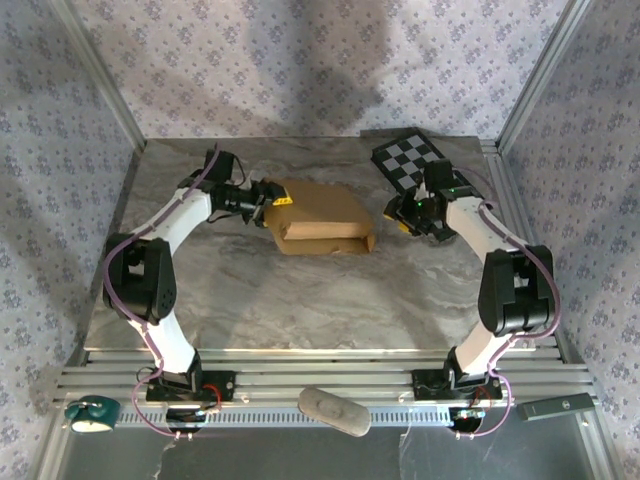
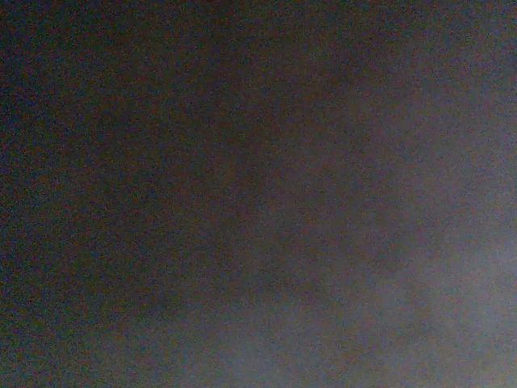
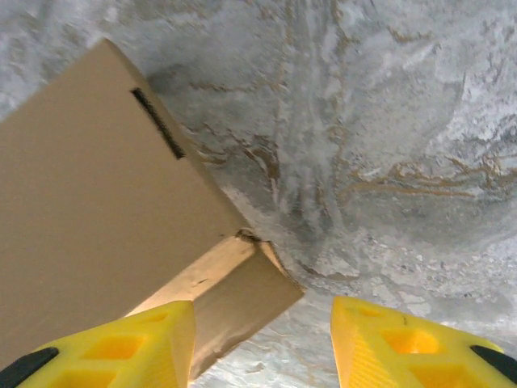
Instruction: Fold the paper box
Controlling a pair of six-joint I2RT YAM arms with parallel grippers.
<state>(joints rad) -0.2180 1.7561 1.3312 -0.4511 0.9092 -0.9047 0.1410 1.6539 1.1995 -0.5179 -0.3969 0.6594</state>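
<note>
Marbled table [image 1: 300,300], patterned walls [image 1: 250,60]; right pincer [image 3: 262,323] half open, left pincer [image 1: 272,196] at paper box [image 1: 320,215] unclear.

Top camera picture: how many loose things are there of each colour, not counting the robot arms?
Tan-brown: 1, the partly folded corrugated cardboard paper box
Black-and-white: 1, the flat checkerboard panel
Teal: 1, the small round object
Grey: 1, the oval pebble-like object
Dark: 1, the flat rectangular bar
Total: 5

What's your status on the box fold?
Left gripper at partly folded paper box's left edge, grip unclear. Right gripper open by its right corner. Checkerboard panel sits apart, behind.
</note>
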